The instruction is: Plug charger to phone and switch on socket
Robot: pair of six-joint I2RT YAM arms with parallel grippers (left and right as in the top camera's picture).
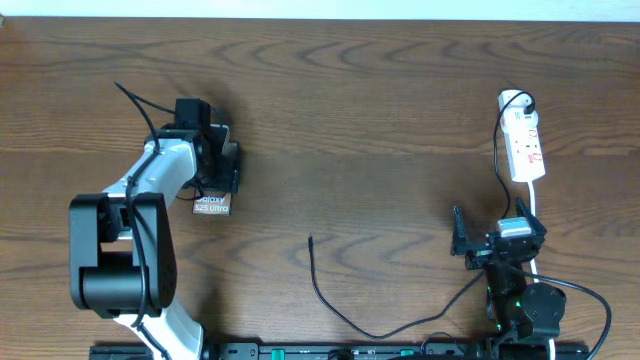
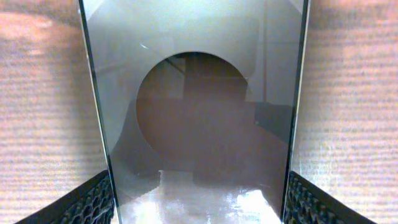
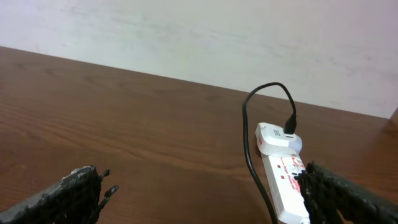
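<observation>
The phone [image 1: 212, 206] lies on the brown table at the left, and only its end with the white lettering shows past my left gripper [image 1: 220, 168]. In the left wrist view the phone's glossy face [image 2: 199, 112] fills the space between the two fingers of the left gripper [image 2: 199, 208], which press on its long edges. The charger cable [image 1: 340, 312] runs from the white adapter [image 1: 515, 100] to a bare tip [image 1: 311, 238] lying loose mid-table. The socket strip [image 1: 526, 148] lies at the far right. My right gripper [image 1: 497, 240] is open and empty, just short of the strip [image 3: 283, 186].
The adapter [image 3: 277, 137] sits plugged in at the far end of the strip, with the cable [image 3: 249, 149] looping out of it. A white cord [image 1: 533, 205] runs from the strip towards the right arm's base. A pale wall stands beyond the table's far edge.
</observation>
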